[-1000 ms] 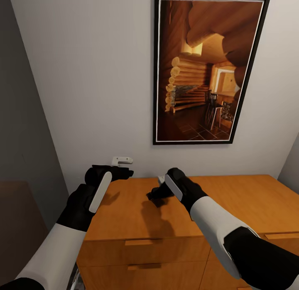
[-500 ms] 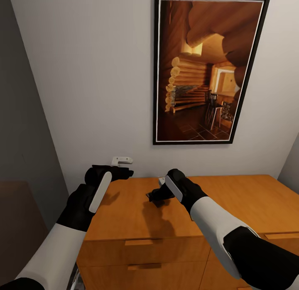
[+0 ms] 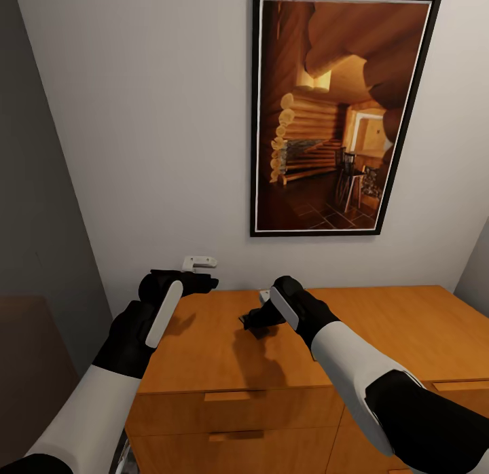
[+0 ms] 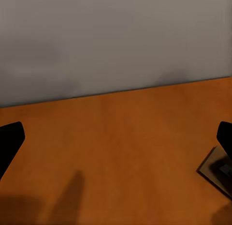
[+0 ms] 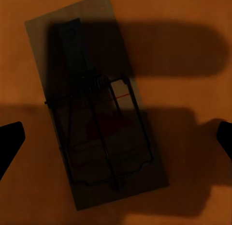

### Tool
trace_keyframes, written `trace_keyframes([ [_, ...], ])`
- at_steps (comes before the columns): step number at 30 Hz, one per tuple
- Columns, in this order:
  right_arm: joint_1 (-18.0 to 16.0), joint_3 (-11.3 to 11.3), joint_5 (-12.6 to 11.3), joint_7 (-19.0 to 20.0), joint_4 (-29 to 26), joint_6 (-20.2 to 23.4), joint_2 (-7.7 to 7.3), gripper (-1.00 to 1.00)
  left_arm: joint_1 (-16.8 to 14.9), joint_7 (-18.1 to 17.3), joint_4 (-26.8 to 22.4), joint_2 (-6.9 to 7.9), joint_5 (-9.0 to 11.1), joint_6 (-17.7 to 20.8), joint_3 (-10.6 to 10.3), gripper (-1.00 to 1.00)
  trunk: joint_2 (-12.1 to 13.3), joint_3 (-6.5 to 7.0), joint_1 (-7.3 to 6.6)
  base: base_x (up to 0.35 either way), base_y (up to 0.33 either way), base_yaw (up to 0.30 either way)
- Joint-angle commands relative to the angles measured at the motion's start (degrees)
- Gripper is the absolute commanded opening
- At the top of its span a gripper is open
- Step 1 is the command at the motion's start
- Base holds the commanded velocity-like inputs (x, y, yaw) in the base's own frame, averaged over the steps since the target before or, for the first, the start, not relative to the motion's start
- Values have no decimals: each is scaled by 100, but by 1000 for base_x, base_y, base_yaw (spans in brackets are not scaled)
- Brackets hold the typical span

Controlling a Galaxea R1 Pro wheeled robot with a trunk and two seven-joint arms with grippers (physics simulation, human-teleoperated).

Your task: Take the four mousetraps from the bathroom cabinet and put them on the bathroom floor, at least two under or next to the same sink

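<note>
The right tool (image 5: 116, 138) hangs wide open over a mousetrap (image 5: 96, 101) near the cabinet's (image 3: 380, 324) back edge; a skewed descent could nudge it aside.

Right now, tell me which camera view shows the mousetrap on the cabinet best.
The right wrist view: the mousetrap lies flat on the cabinet top, board and wire parts plain, between the open right gripper fingertips. The left wrist view catches just one corner. In the head view the right gripper mostly hides it.
</note>
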Motion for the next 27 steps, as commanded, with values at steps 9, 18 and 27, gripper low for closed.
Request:
trace_keyframes([
  [9, -2, 19, -71, -37, 515, 16, 0, 100, -5, 58, -5, 1, 60, 18, -3, 100, -3, -8, 1, 0, 0, 0],
  [18, -2, 18, -69, -36, 515, 16, 0, -100, -5, 50, -5, 1, 63, 18, -3, 100, -3, -8, 1, 0, 0, 0],
  [27, -2, 15, -46, -35, 515, 16, 0, -100, -5, 41, -5, -1, 67, 18, -3, 100, -3, -8, 1, 0, 0, 0],
])
